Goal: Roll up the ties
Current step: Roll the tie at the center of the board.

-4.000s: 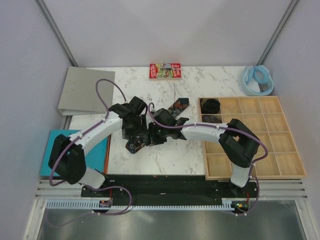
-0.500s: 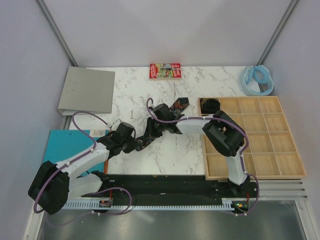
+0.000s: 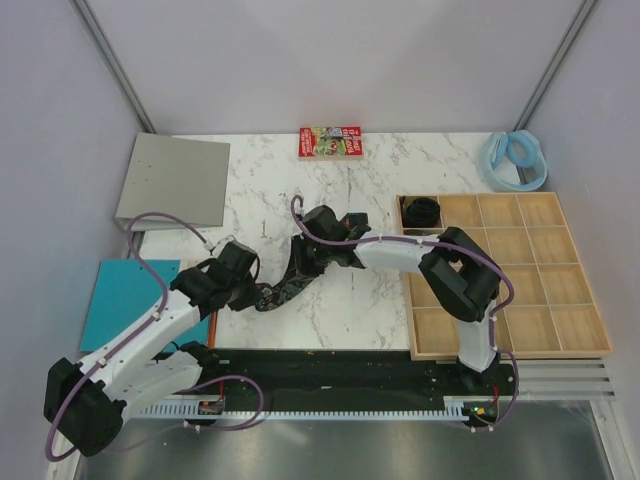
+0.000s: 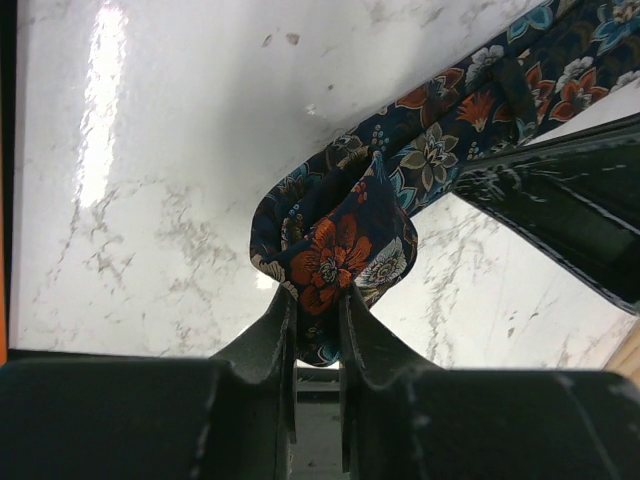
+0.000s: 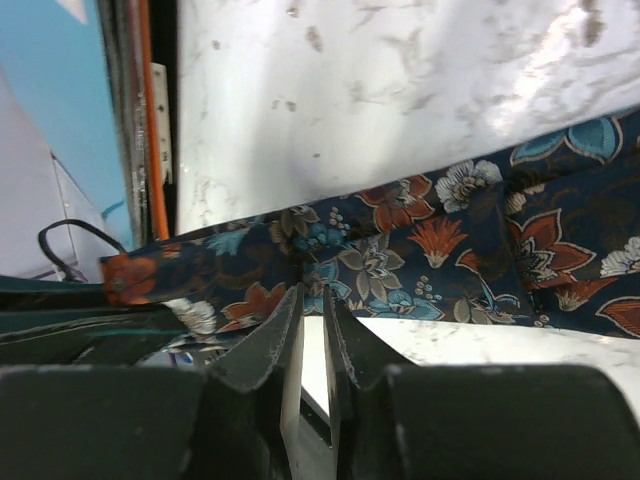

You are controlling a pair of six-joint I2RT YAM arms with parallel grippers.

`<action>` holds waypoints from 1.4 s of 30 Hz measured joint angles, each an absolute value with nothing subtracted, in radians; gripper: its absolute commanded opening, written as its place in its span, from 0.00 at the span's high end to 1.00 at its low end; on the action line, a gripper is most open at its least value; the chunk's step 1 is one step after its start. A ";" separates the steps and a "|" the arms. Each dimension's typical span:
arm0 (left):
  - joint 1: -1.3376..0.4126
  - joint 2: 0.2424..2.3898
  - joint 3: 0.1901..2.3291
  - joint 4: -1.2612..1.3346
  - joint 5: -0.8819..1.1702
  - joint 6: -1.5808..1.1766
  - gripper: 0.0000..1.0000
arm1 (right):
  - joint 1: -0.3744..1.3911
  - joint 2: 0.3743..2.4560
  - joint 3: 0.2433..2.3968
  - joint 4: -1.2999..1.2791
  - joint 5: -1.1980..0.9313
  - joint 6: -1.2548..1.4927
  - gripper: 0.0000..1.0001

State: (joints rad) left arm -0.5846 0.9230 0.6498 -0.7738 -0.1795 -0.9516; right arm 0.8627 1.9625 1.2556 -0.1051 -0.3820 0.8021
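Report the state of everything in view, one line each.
Left end effector, shut on the loose tie's folded end.
Right end effector, shut on the loose tie's edge.
Loose tie, unrolled, stretched between both end effectors.
Coiled tie, rolled, in the tray's far-left compartment.
Grey binder, closed, flat.

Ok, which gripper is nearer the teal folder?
Left. The left gripper sits just past the folder's right edge; the right gripper is farther right along the tie.

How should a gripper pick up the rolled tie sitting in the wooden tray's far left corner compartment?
Probably straight down from above, fingers straddling the rolled tie across its round outer sides. The wooden tray has compartment walls around it, so a sideways approach looks blocked.
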 measured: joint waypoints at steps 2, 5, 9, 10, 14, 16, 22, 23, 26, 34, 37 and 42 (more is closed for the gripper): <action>-0.585 0.932 0.660 -0.811 -0.174 -0.948 0.91 | 0.871 1.951 1.266 -0.110 -0.379 0.808 0.79; -0.585 0.960 0.683 -0.850 -0.172 -0.942 0.91 | 0.889 1.938 1.272 -0.113 -0.370 0.815 0.80; -0.585 0.981 0.712 -0.882 -0.173 -0.936 0.91 | 0.913 1.935 1.279 -0.114 -0.355 0.823 0.80; -0.585 0.981 0.716 -0.888 -0.173 -0.935 0.92 | 0.921 1.934 1.280 -0.115 -0.348 0.826 0.80; -0.585 0.991 0.728 -0.898 -0.173 -0.931 0.92 | 0.964 1.935 1.280 -0.113 -0.338 0.841 0.80; -0.585 0.999 0.731 -0.905 -0.173 -0.927 0.92 | 0.989 1.940 1.280 -0.105 -0.336 0.849 0.81; -0.585 1.016 0.733 -0.947 -0.173 -0.913 0.93 | 1.031 1.980 1.280 -0.076 -0.327 0.870 0.81; -0.585 1.020 0.735 -0.950 -0.173 -0.910 0.94 | 1.034 1.985 1.280 -0.074 -0.324 0.872 0.81; -0.585 1.039 0.752 -0.961 -0.173 -0.896 0.94 | 1.043 1.993 1.280 -0.063 -0.317 0.879 0.81; -0.585 1.134 0.812 -0.976 -0.164 -0.851 0.96 | 1.050 2.003 1.280 -0.046 -0.310 0.894 0.82; -0.585 1.173 0.825 -0.976 -0.161 -0.840 0.96 | 1.050 2.012 1.280 -0.044 -0.308 0.898 0.82; -0.590 1.223 0.851 -0.980 -0.155 -0.830 0.97 | 1.050 2.014 1.278 -0.044 -0.305 0.898 0.82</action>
State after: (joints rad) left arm -0.5903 1.2228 0.8513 -0.9802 -0.1555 -0.8303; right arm 1.0500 2.0136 1.2781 -0.0444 -0.3046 0.8982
